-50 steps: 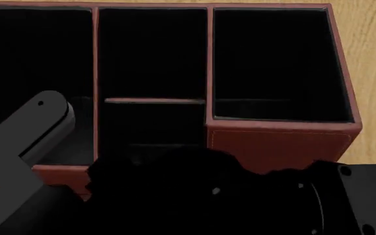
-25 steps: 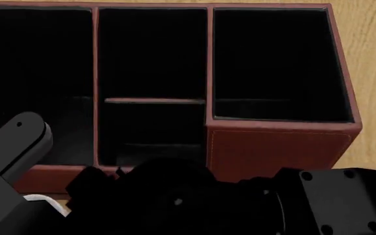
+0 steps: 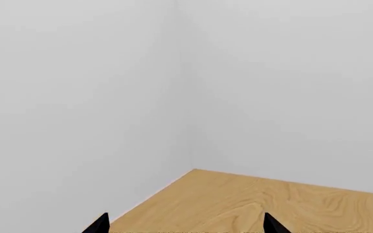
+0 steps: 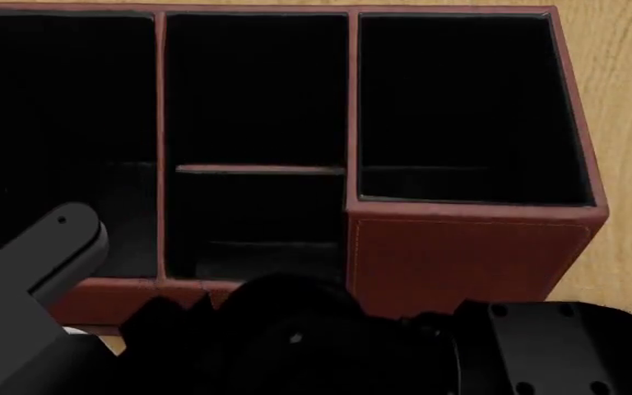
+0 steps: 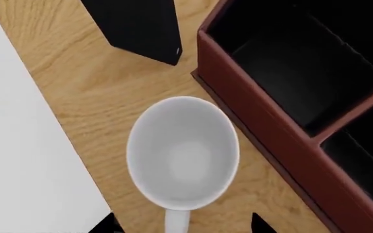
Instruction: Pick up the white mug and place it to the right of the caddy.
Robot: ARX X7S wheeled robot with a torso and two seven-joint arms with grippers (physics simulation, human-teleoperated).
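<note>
Approach step is being worked: the white mug is being framed from above in the right wrist view, centre-low, upright on the wooden table, mouth up, its handle pointing to the bottom edge. It is sitting just beside the caddy wall, not touching.

The right gripper is being shown only as two dark fingertips at the bottom edge, spread to either side of the handle; nothing is being pinched, the mug is not yet being held.

In the head view the caddy is filling the frame; the mug is being hidden by the arms at the bottom.

The left gripper is being held spread, empty, aimed at a table corner and walls.

Next move, as judged: descent is needed until the fingertips are bracketing the rim or handle, then closing, lifting, and carrying around to bare wood at the head view's right edge.
</note>
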